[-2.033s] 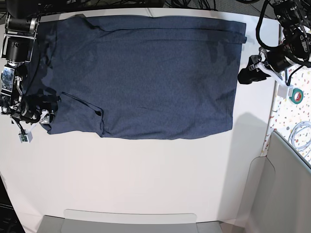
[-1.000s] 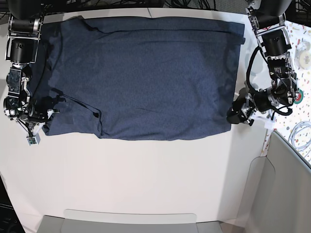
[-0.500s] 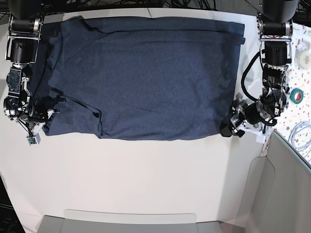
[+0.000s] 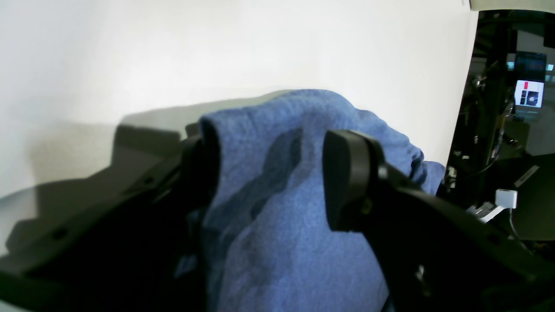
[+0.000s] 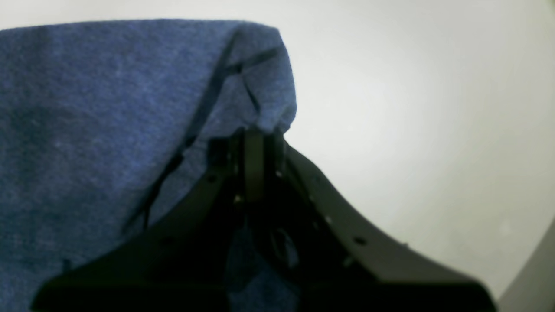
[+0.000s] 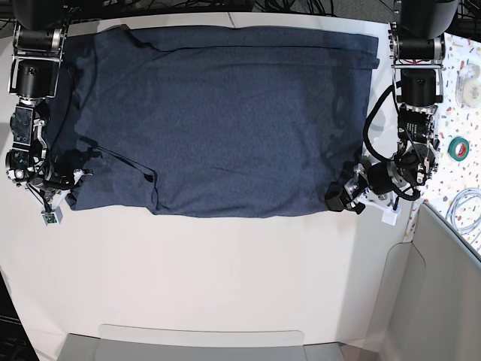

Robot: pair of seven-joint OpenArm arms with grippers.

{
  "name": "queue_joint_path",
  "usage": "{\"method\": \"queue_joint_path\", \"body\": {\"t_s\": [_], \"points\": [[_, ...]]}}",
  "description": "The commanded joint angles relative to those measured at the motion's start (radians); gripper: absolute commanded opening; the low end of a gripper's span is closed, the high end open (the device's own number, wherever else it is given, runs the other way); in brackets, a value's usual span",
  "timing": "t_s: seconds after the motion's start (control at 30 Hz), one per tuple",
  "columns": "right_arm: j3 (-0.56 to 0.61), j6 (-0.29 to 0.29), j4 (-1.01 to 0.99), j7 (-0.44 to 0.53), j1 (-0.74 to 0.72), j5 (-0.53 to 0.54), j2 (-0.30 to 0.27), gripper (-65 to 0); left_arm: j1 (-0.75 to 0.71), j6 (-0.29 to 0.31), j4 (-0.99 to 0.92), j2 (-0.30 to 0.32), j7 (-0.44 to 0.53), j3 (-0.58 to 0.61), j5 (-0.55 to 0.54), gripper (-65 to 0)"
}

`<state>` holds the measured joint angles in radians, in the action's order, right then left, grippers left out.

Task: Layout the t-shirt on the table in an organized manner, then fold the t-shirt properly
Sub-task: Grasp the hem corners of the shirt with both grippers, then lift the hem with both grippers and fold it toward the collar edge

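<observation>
Spreading wide across the far half of the table [image 6: 225,286], the shirt [image 6: 225,120] lies flat, plain side up. Right gripper [image 6: 58,188] is pinched tight on the shirt's near corner on its side. Left gripper [image 6: 342,200] stands wide apart, jaws straddling the opposite near corner, cloth bunched between them.

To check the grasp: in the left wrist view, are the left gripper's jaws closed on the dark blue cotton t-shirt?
No, the left gripper stands wide open, with the t-shirt corner bunched between its separated fingers.
</observation>
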<state>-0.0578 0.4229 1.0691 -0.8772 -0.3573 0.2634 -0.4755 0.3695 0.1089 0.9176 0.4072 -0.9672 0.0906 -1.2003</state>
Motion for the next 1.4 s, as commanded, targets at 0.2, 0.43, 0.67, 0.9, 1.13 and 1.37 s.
{"method": "queue_joint_path", "body": {"t_s": [0.2,0.43,0.67,0.9,1.13,1.37], "points": [[-0.003,0.004,0.003,-0.017,-0.007,0.003,-0.004,-65.0,0.01,0.081,-0.001,0.005,-0.022,-0.022,0.037,-33.7],[-0.004,0.004,0.001,-0.017,0.004,0.003,0.013,-65.0,0.007,0.142,-0.004,0.005,-0.023,-0.088,0.04,-65.0],[-0.007,0.004,0.007,-0.017,0.004,0.007,0.014,-65.0,0.003,0.148,-0.001,0.005,-0.028,-0.223,0.038,-63.6],[-0.135,0.004,0.007,-0.015,0.004,0.007,0.014,-65.0,0.001,0.148,0.001,0.006,-0.062,-0.275,0.038,-63.6],[-0.15,0.004,0.033,-0.017,0.014,0.007,0.008,-65.0,-0.019,0.15,0.056,0.006,-0.192,-0.283,0.038,-63.7],[-0.15,0.004,0.171,-0.017,0.091,0.007,0.011,-65.0,-0.175,0.15,0.423,0.008,-0.203,-0.285,0.038,-63.7]]}}
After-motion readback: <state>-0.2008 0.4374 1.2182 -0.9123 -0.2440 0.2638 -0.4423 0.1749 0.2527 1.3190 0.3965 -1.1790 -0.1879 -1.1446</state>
